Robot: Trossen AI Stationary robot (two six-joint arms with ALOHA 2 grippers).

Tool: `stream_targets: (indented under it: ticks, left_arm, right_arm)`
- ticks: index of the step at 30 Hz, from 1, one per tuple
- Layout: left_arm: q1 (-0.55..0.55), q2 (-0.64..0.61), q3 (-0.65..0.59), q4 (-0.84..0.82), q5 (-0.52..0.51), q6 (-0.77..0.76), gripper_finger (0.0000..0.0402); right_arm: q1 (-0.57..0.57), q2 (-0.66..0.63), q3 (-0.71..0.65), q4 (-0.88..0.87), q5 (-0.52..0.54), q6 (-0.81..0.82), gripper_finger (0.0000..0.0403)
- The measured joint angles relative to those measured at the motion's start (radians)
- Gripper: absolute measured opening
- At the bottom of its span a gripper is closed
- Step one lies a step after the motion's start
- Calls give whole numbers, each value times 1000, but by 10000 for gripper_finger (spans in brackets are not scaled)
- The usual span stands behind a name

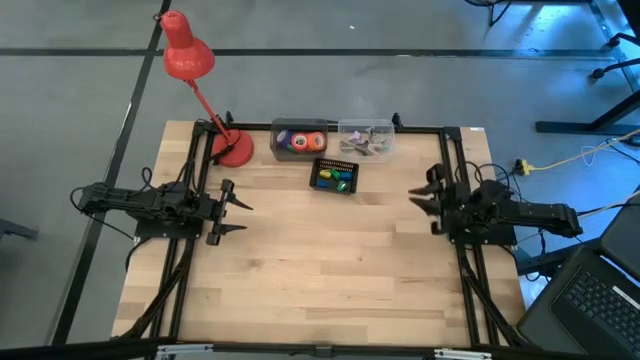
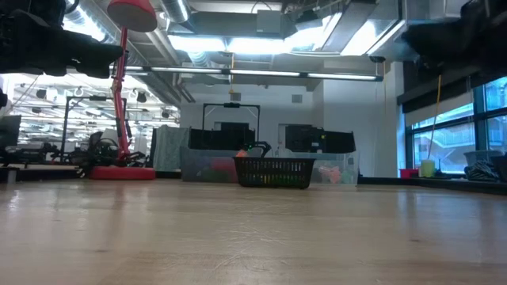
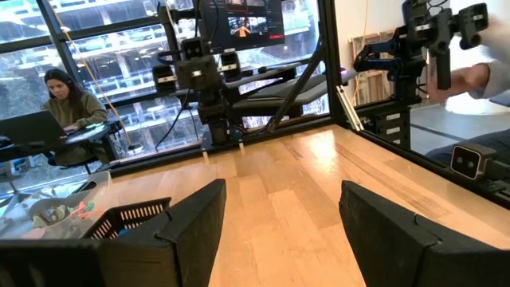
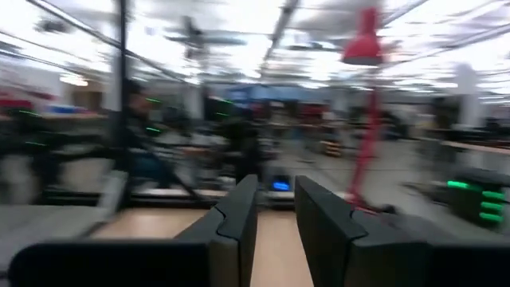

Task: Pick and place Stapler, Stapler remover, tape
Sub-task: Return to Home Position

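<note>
Tape (image 1: pixel 291 142) in bin (image 1: pixel 300 123) on wooden table (image 1: pixel 330 260).

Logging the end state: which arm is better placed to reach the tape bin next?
Likely left: the left gripper, open, lies nearer the tape bin; the right gripper is farther off, nearer the clear bin.
</note>
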Motion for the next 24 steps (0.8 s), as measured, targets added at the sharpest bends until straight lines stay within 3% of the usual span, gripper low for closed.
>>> stream_targets:
  ticks: [3,6,24]
  left_arm:
    - [0,0,0,0,0,0,237]
    - [0,0,0,0,0,0,237]
    - [0,0,0,0,0,0,237]
  right_arm:
    - [0,0,0,-10,105,-41,88]
    - [0,0,0,-12,145,-41,88]
    - [0,0,0,-14,145,-41,88]
